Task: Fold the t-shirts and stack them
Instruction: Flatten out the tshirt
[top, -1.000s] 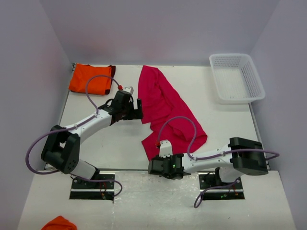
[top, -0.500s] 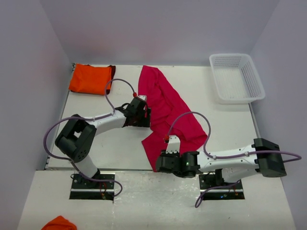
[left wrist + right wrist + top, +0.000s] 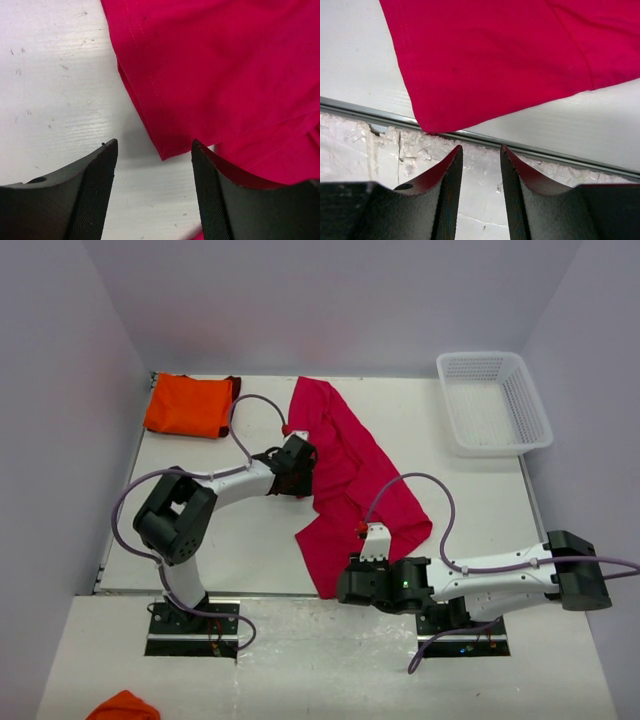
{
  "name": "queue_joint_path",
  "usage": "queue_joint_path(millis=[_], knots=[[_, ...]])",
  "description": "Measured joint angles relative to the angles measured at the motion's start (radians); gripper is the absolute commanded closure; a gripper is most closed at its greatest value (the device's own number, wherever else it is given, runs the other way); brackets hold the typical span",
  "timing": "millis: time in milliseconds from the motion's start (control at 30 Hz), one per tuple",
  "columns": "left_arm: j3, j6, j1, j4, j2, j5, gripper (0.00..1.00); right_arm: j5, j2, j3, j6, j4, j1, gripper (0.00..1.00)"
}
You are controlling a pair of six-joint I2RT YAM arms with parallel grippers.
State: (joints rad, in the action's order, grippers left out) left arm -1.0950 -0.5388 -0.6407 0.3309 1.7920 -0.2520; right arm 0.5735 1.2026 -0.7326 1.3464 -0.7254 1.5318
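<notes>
1. Crimson-pink t-shirt point(image 3: 350, 470), the largest item on the white table point(image 3: 220, 540). It lies unfolded and rumpled, running from 12 o'clock through the middle to 6 o'clock, much as it lay a second ago. Its near corner overlaps the metal rail point(image 3: 560, 155) at the table's near edge.
2. Left arm: it has lowered and shifted slightly at the shirt's left hem.
3. Left gripper point(image 3: 154, 146): the jaws have narrowed from full spread to roughly half. They straddle a hem corner with one finger over cloth. A gap remains and nothing is clamped.
4. Right arm: it has swept rightward along the near edge.
5. Right gripper point(image 3: 480, 149): the jaws are partly apart, the gap is unchanged, and nothing is between them. The shirt's near corner lies just beyond the fingertips, toward 11 o'clock.
6. White lattice basket point(image 3: 500, 448), at 2 o'clock on the table: unmoved, with only its bare lattice floor showing.
7. Orange t-shirt point(image 3: 185, 405) with a dark maroon edge, at 10 o'clock: folded flat, unmoved, well apart from the crimson one.
8. Count: two arms, two t-shirts on the table, one basket. One further orange cloth point(image 3: 125, 706) sits off the table at 7 o'clock; I cannot tell what kind it is.
</notes>
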Motion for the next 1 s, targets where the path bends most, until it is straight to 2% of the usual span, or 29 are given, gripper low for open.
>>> queue_joint_path(millis=[333, 400, 433, 467, 600, 700, 733, 800, 833, 1000], knots=[[-0.023, 0.001, -0.005, 0.001, 0.050, -0.019, 0.43, 0.019, -0.047, 0.000, 0.035, -0.056, 0.013, 0.62], [-0.023, 0.000, -0.009, 0.000, 0.052, -0.023, 0.49, 0.020, -0.061, 0.000, 0.042, -0.066, 0.013, 0.62], [-0.026, 0.000, -0.011, -0.001, 0.056, -0.024, 0.57, 0.020, -0.067, 0.000, 0.044, -0.069, 0.013, 0.62], [-0.028, -0.001, -0.014, -0.001, 0.058, -0.025, 0.62, 0.020, -0.070, 0.000, 0.046, -0.071, 0.013, 0.62], [-0.041, -0.001, -0.022, -0.007, 0.070, -0.022, 0.67, 0.021, -0.070, 0.000, 0.051, -0.079, 0.014, 0.62], [-0.041, -0.002, -0.023, -0.012, 0.071, -0.020, 0.76, 0.021, -0.068, 0.000, 0.056, -0.083, 0.014, 0.61], [-0.041, -0.002, -0.023, -0.016, 0.072, -0.018, 0.83, 0.021, -0.063, 0.000, 0.056, -0.082, 0.014, 0.61], [-0.041, -0.004, -0.023, -0.024, 0.073, -0.015, 0.90, 0.020, -0.054, 0.000, 0.056, -0.081, 0.014, 0.61], [-0.041, -0.004, -0.023, -0.027, 0.074, -0.014, 1.00, 0.020, -0.048, 0.000, 0.056, -0.079, 0.014, 0.61], [-0.041, -0.016, -0.023, -0.029, 0.074, -0.012, 1.00, 0.008, 0.035, 0.000, 0.047, -0.054, 0.014, 0.62]])
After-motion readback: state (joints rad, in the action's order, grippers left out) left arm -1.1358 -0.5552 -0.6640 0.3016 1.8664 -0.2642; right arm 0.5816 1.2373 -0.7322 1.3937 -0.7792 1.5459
